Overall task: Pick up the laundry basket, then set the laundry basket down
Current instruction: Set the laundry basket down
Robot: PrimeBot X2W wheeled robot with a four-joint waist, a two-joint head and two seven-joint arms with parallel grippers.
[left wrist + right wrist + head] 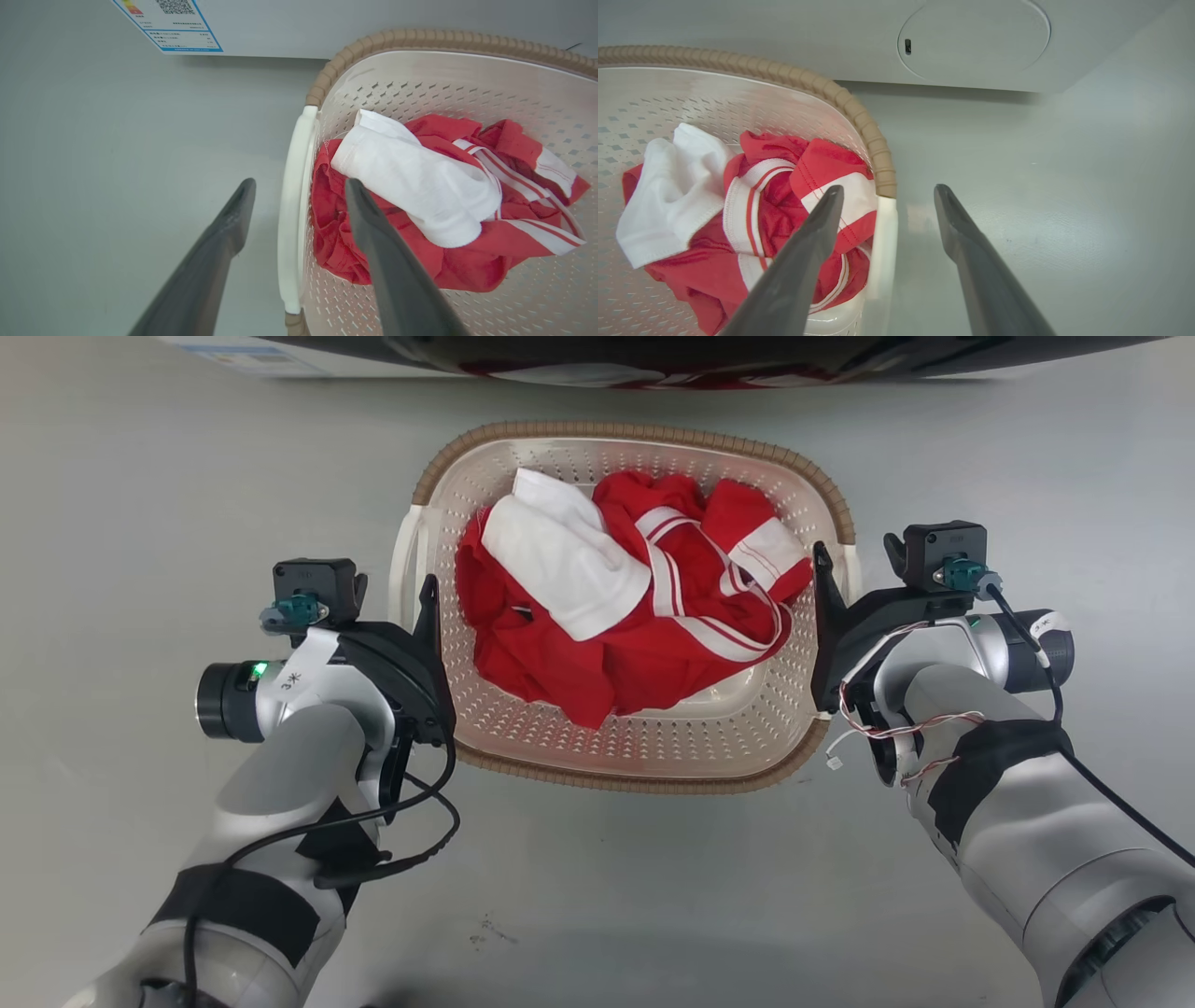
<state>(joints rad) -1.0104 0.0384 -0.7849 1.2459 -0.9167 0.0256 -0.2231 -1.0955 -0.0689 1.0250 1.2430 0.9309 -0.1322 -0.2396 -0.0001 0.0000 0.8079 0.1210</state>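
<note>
The laundry basket (644, 756), cream perforated plastic with a brown woven-look rim, stands on the grey floor in the middle of the head view, holding red and white clothes (635, 597). My left gripper (428, 593) is open at its left side. In the left wrist view the left gripper (299, 191) straddles the white left handle (295, 210), one finger outside the basket and one inside over the clothes. My right gripper (820, 560) is open at the right side. The right gripper (888, 190) straddles the white right handle (883, 247) in the same way, not touching it.
A washing machine (653, 359) stands just beyond the basket. Its label (173, 23) and a round cover (973, 42) show in the wrist views. Bare grey floor (140, 504) lies to both sides and in front of the basket.
</note>
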